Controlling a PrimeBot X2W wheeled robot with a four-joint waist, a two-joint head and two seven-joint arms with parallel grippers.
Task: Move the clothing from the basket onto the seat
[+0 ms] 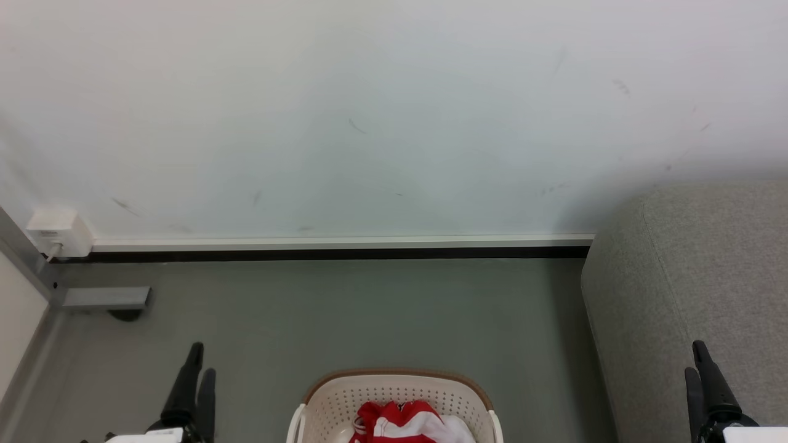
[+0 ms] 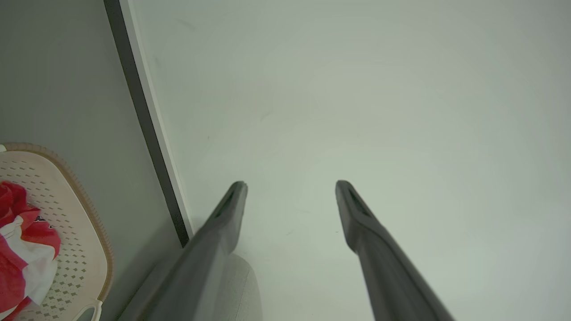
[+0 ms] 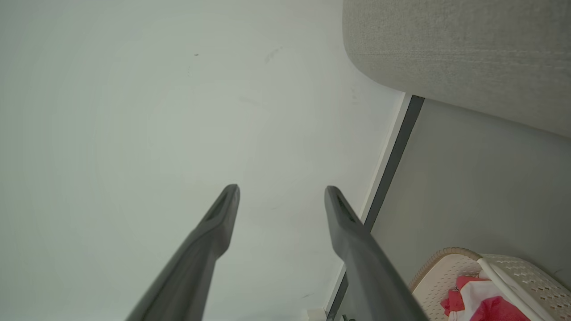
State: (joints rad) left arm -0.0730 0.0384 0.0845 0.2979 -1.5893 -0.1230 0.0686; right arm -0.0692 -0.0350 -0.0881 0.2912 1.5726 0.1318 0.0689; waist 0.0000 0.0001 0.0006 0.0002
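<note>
The cream-white basket [image 1: 394, 394] with a brown rim stands on the floor at the bottom centre of the head view. Red and white clothing [image 1: 400, 423] lies bunched inside it. The grey sofa seat [image 1: 695, 295] rises at the right. My left gripper [image 1: 200, 363] points up at the lower left, well left of the basket. My right gripper [image 1: 699, 360] stands at the lower right, in front of the sofa's side. In the wrist views both the left gripper [image 2: 290, 185] and the right gripper [image 3: 282, 189] are open and hold nothing. The left wrist view shows the basket [image 2: 84, 232] and clothing [image 2: 22, 249] at its left edge.
A pale wall [image 1: 369, 111] with a white and black skirting [image 1: 338, 247] runs across the back. A white socket box [image 1: 58, 232] with a cable sits at the far left, above a grey metal foot [image 1: 104, 298]. Grey floor [image 1: 369, 314] lies between basket and wall.
</note>
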